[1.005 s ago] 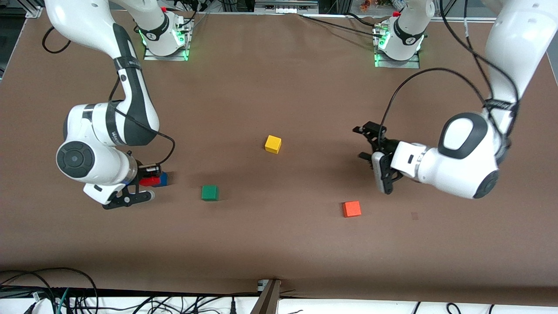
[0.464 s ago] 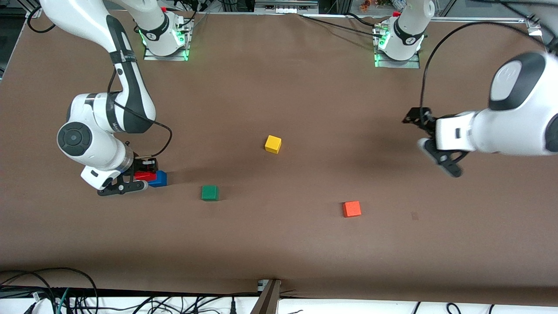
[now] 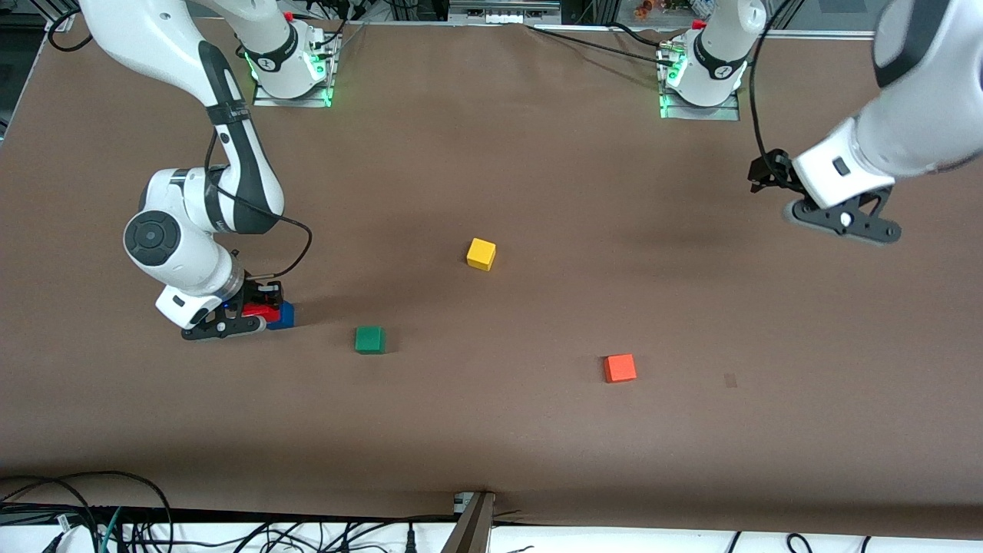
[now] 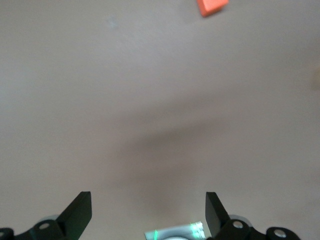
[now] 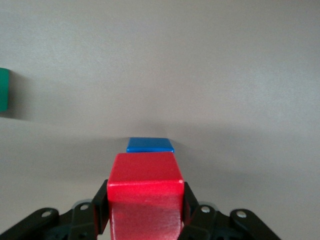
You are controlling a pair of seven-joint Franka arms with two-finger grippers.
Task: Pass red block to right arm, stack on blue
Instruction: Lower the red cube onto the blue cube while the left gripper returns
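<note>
My right gripper (image 3: 247,315) is shut on the red block (image 3: 259,311), down low at the right arm's end of the table. The red block partly covers the blue cube (image 3: 285,315), which sits on the table; I cannot tell whether they touch. In the right wrist view the red block (image 5: 145,190) fills the space between the fingers (image 5: 100,205), and the top of the blue cube (image 5: 150,145) shows just past it. My left gripper (image 3: 802,201) is open and empty, raised over the left arm's end of the table. Its fingertips (image 4: 80,205) stand wide apart in the left wrist view.
A green cube (image 3: 369,339) lies beside the blue cube, toward the table's middle, and shows in the right wrist view (image 5: 4,90). A yellow cube (image 3: 481,253) sits mid-table. An orange cube (image 3: 619,368) lies nearer the front camera, also in the left wrist view (image 4: 212,6).
The left arm has swung up and away from mid-table toward its own end. The right gripper has shifted slightly with the red block, staying at the blue cube.
</note>
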